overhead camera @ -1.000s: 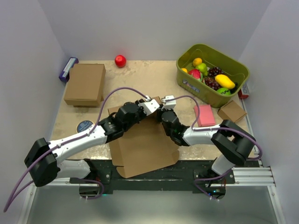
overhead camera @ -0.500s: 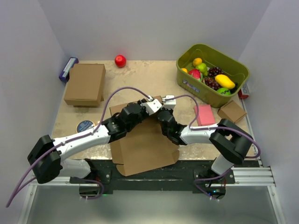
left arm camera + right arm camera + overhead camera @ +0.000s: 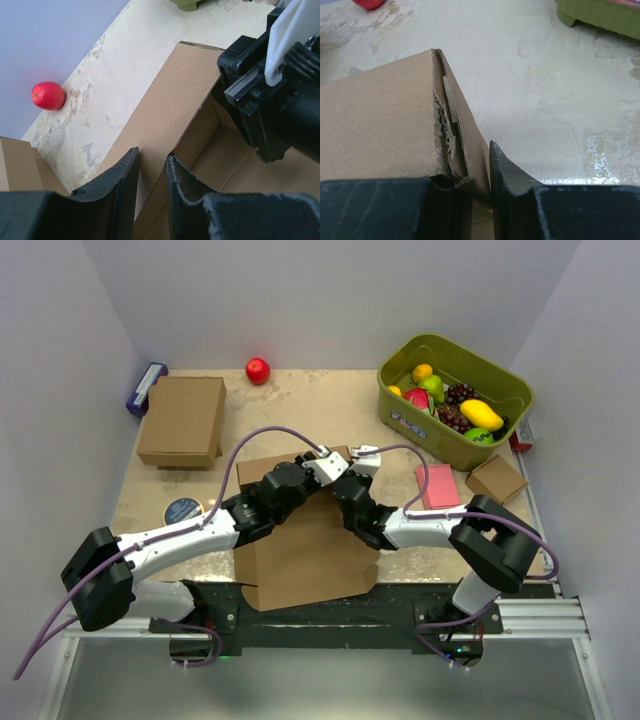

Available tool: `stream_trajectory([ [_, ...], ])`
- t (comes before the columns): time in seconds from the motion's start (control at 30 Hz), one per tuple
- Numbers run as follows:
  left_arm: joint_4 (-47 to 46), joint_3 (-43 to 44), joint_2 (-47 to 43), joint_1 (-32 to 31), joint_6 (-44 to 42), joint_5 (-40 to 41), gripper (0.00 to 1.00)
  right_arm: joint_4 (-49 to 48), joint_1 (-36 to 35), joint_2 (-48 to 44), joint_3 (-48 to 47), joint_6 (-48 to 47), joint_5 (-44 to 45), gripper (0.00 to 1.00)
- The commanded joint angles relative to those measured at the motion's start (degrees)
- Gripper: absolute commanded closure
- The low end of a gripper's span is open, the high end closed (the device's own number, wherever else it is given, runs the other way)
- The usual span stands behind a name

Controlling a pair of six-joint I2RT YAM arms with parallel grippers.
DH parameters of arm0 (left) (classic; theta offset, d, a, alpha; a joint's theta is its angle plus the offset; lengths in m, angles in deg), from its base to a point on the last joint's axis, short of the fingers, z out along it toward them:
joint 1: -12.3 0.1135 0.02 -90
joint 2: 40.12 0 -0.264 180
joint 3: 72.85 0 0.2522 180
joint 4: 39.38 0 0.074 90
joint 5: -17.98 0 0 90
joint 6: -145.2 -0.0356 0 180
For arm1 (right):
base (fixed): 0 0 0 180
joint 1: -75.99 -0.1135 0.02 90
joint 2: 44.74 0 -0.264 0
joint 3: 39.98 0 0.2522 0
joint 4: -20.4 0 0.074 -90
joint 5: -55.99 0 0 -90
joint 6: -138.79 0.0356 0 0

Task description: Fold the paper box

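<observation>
Holding it all up: my bench (image 3: 320, 405), pale and mottled, with my two arms bolted at its near edge.
Paper box: the paper box (image 3: 300, 560) sits at the middle of the near edge, its big flat panel hanging out past that edge toward my bases.
Fruit bin: an olive bin (image 3: 400, 412) of toy fruit at the far right corner, well apart from the work.
Closed box: a ready-made brown box (image 3: 180, 420) near the far left corner, not touched by either arm.
Done, as I judge it: the far wall of the paper box stands upright, and the left wrist view shows an inner corner with a side flap turned in beside it.
Left to do, as I judge it: the other walls need raising, then the big near panel must come over as a lid and its tabs go in. I'd put it at well under half.
Left pincer: my left pincer (image 3: 152, 156) straddles the raised wall, one finger outside and one inside, clamped on it.
Right pincer: my right pincer (image 3: 470, 172) is clamped on the wall's ragged end corner, just beside the left one.
Small things: a cardboard cube (image 3: 497, 478) and a pink block (image 3: 438, 487) near the right edge; a red ball (image 3: 258, 370) at the far edge.
</observation>
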Motion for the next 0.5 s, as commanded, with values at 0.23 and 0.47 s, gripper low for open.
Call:
stream_trajectory([
  [0.23, 4.1, -2.5, 0.2, 0.0, 2.2, 5.2, 0.95, 19.4, 2.0, 0.9, 1.0, 13.6, 15.7, 1.0],
  [0.47, 4.8, -1.7, 1.4, 0.0, 3.0, 4.7, 0.95, 16.5, 2.0, -1.4, 1.9, 12.9, 11.8, 0.87],
])
